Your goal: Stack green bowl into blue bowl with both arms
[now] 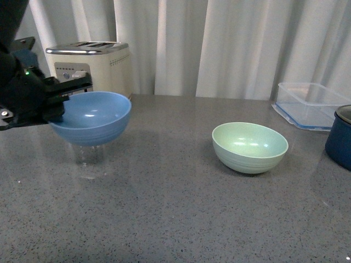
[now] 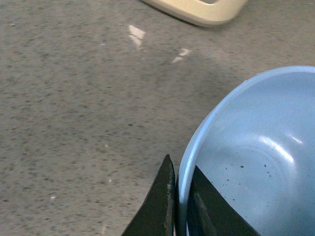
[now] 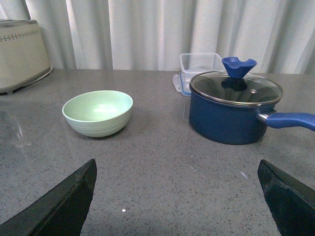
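Left pincer (image 2: 180, 166) clamps rim of light sky-blue round matte bowl (image 1: 93, 118), raised above grey table (image 1: 164, 208). Pale mint-green round matte bowl (image 1: 249, 147) sits at its 3 o'clock, dark navy pot (image 1: 340, 143) beyond. Right pincer (image 3: 176, 166) spread open.

a kitchen: toaster (image 1: 90, 66), lidded saucepan (image 3: 231, 110), speckled stone counter (image 1: 175, 219).

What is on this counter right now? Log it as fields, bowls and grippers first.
blue bowl: pinched at its rim, seemingly raised off the counter
green bowl: upright on the counter, empty, untouched
left gripper: shut on the blue bowl's rim
right gripper: open, holding nothing, facing the green bowl
stacking: not yet done; bowls apart
other items: toaster behind the blue bowl; clear container and navy lidded pot at the robot's right
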